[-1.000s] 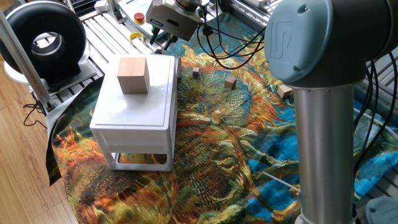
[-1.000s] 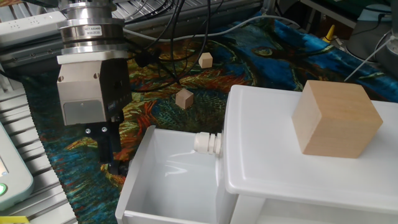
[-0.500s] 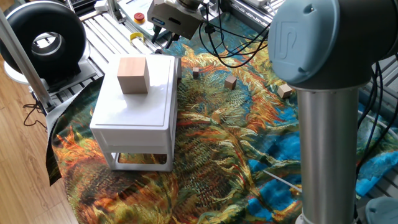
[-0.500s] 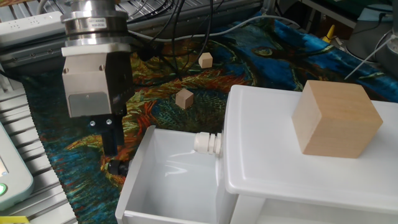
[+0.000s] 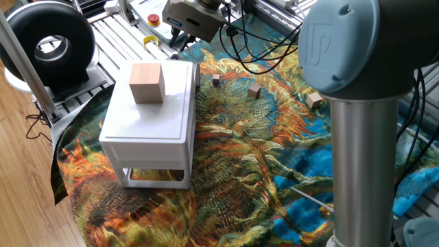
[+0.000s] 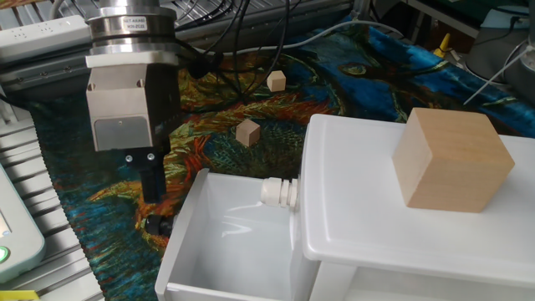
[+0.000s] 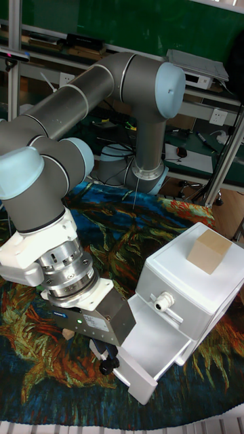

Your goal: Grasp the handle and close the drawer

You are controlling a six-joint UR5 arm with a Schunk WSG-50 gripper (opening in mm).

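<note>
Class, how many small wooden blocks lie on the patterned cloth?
3: one nearest the cabinet, one in the middle, one farthest. Others may hide behind the arm.

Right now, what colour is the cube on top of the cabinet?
The cube is plain pale tan wood, clearest in the other fixed view, close up.

One fixed view looks down from behind the cabinet (image 5: 149, 127); the other sits close above its open drawer (image 6: 219, 242). The tall view sees that drawer at an angle. All share the cube (image 7: 209, 250).
</note>
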